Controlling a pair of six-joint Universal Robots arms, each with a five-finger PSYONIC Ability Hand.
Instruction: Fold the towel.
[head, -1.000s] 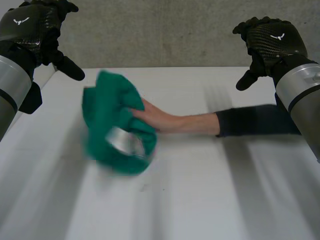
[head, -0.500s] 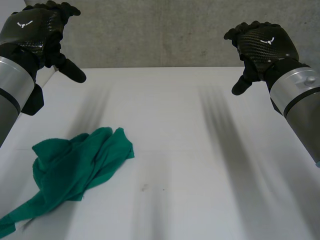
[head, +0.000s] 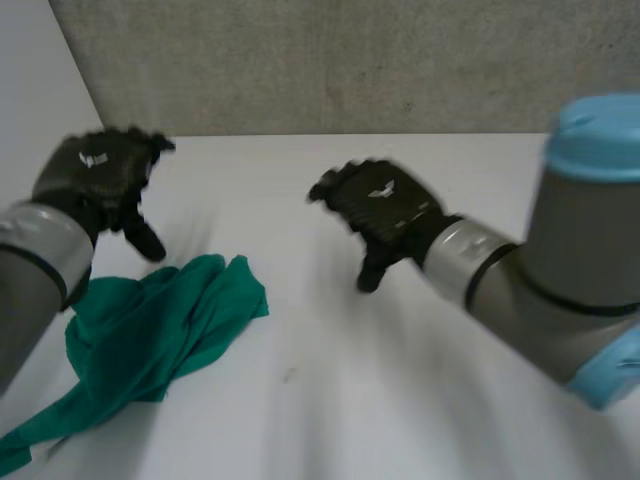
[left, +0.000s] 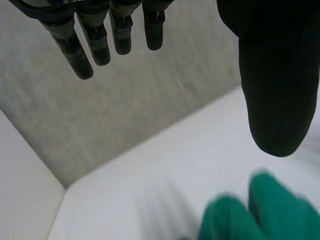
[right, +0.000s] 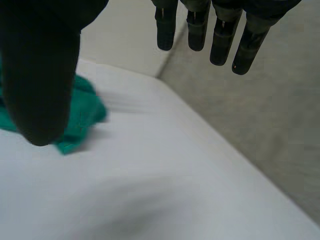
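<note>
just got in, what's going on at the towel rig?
The green towel lies crumpled on the white table, toward the robot's left. The left hand hovers open by its far edge; the right hand hovers open over the table's middle. Neither touches it, so no fold is made yet.

Bright, soft, even light on a white surface.
In the head view the surface (head: 400, 400) glows pale, and the grey wall (head: 350, 60) at 12 o'clock is evenly lit. The green towel (head: 150, 335) at 8 o'clock lays a thin, soft shadow along its 5 o'clock edge. The left hand (head: 100, 175) and right hand (head: 385, 205) carry a faint sheen on their backs. In the wrist views their fingers (left: 120, 35) read as nearly featureless black.
</note>
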